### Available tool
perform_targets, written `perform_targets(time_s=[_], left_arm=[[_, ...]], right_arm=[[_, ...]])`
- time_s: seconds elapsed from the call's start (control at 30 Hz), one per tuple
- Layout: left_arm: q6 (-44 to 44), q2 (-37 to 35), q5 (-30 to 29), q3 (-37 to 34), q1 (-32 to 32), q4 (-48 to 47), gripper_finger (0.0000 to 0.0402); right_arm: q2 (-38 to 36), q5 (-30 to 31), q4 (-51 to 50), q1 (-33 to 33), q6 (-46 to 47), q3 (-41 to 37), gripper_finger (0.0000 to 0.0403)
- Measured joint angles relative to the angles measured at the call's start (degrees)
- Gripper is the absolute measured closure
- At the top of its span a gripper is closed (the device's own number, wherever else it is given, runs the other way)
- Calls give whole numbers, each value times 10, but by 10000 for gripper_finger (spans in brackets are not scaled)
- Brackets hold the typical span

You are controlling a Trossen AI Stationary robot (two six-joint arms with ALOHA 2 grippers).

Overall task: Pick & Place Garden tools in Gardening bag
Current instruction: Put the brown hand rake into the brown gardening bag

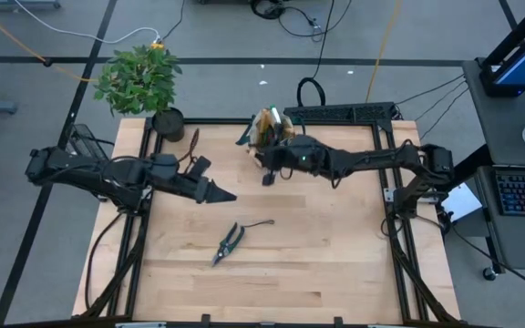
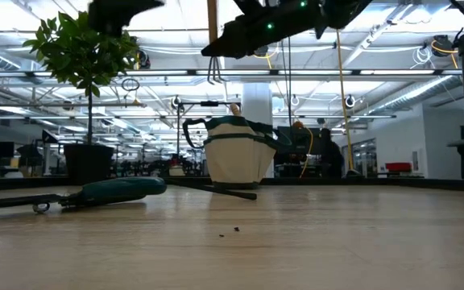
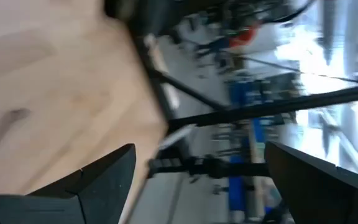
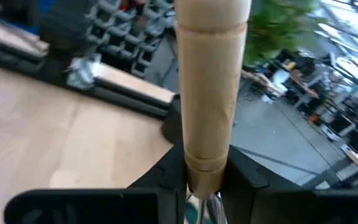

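Spanning a cluttered hall, wood table; left claw wide open, empty.

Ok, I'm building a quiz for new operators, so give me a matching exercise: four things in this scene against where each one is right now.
Things:
1. pruning shears
2. gardening bag
3. potted plant
4. wood-handled tool

Places:
a. clamped in the right gripper, off the table
b. back left corner of the table
c. lying flat near the middle of the table
d. upright at the middle of the table's back edge

Pairs: 1-c, 2-d, 3-b, 4-a
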Motion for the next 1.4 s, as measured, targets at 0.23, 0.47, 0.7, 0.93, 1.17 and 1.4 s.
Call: perform_targets(time_s=[0.23, 0.47, 0.7, 0.93, 1.17, 1.4], left_arm=[[14, -17, -16, 0, 10, -94, 39], [17, -17, 20, -45, 44, -87, 36], [2, -17, 53, -132, 65, 32, 36], [-13, -17, 58, -187, 66, 89, 36], [13, -27, 66, -209, 72, 91, 36], [66, -71, 61, -224, 82, 89, 36]], right_arm=[[0, -5, 24, -62, 50, 0, 345], [0, -37, 23, -112, 101, 0, 345], [10, -94, 31, -134, 146, 0, 345], [43, -95, 48, -138, 147, 2, 345], [79, -123, 95, -146, 174, 1, 345], [100, -123, 81, -150, 172, -1, 345]])
